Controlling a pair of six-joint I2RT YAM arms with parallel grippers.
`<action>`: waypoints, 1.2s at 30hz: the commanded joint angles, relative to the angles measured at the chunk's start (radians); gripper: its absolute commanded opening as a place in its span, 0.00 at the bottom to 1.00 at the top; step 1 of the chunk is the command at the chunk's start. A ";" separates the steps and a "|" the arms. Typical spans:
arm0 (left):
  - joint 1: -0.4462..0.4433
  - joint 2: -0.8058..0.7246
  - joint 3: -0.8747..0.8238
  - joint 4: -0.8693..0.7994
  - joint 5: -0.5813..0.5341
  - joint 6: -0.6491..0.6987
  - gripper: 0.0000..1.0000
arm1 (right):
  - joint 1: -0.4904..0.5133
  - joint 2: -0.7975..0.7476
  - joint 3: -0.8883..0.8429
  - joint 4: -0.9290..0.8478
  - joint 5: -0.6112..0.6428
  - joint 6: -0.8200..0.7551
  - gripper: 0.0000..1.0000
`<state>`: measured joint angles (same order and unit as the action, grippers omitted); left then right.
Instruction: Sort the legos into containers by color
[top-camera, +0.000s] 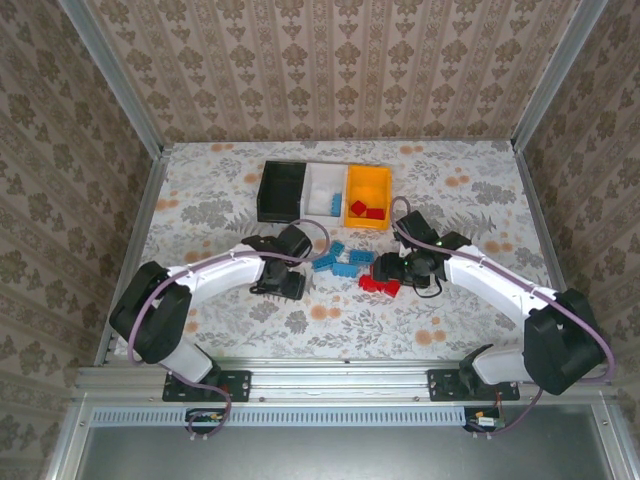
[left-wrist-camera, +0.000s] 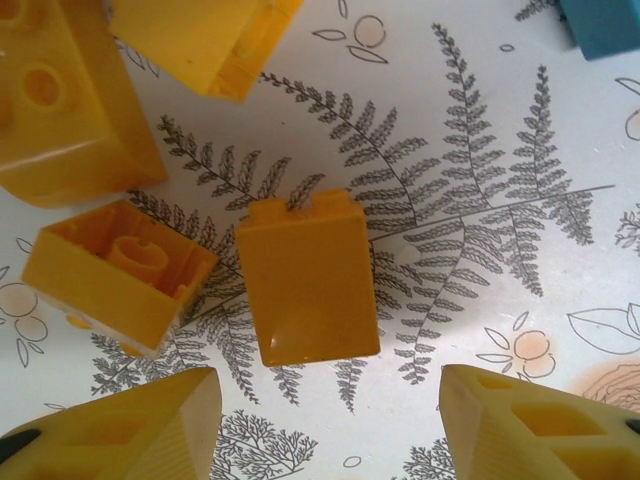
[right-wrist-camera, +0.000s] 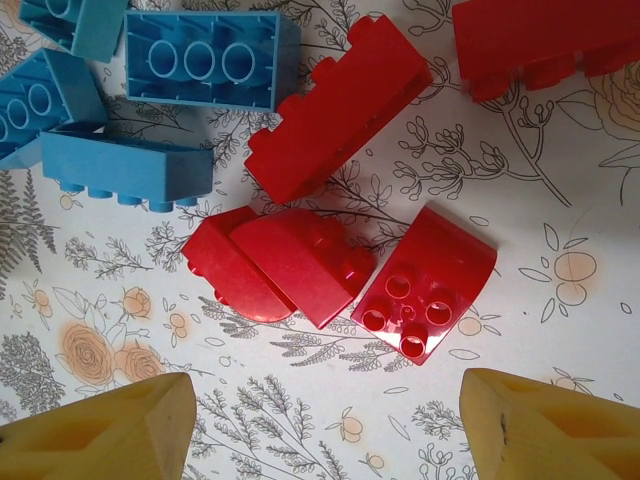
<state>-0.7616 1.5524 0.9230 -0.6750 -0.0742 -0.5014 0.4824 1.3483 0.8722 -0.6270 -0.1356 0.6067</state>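
Hovering over: my left gripper (left-wrist-camera: 325, 430) hangs above a yellow brick (left-wrist-camera: 307, 280), fingers partly open, holding nothing.
Key relation: that brick lies just ahead of the fingertips, a shade left of the middle of the gap. Its long axis runs straight away from the gripper, studs at the far end, so I judge the fingers would close across its short width.
Crowding: a hollow yellow brick (left-wrist-camera: 115, 270) sits just left of it, a narrow gap between them.
Right gripper (right-wrist-camera: 325, 430): wide open and empty, with red bricks (right-wrist-camera: 300, 262) just ahead of it.
Nearer arm: left for yellow, right for red; blue bricks (top-camera: 340, 262) lie between the two grippers.
Bins: black bin (top-camera: 281, 190), white bin (top-camera: 322, 188) and yellow bin (top-camera: 367, 190) stand in a row beyond both grippers. Red pieces (top-camera: 365, 210) lie in the yellow one, blue ones (top-camera: 335, 203) in the white, so I judge yellow goes in the black.
Surface: flat floral cloth (top-camera: 450, 190).
Room: patterned walls (top-camera: 330, 70) on three sides, metal posts (top-camera: 110, 75) at the corners.
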 joint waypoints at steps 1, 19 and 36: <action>0.009 0.022 0.013 0.006 -0.011 0.023 0.60 | 0.007 0.021 -0.002 0.013 0.009 0.013 0.72; 0.030 0.164 0.094 -0.003 -0.024 0.092 0.39 | 0.016 0.078 0.006 0.036 0.007 0.022 0.72; 0.187 -0.026 0.365 -0.150 -0.005 0.204 0.24 | 0.020 0.086 0.017 0.036 0.004 0.019 0.72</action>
<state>-0.6346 1.5345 1.1904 -0.7818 -0.0734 -0.3710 0.4938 1.4223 0.8726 -0.5999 -0.1360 0.6102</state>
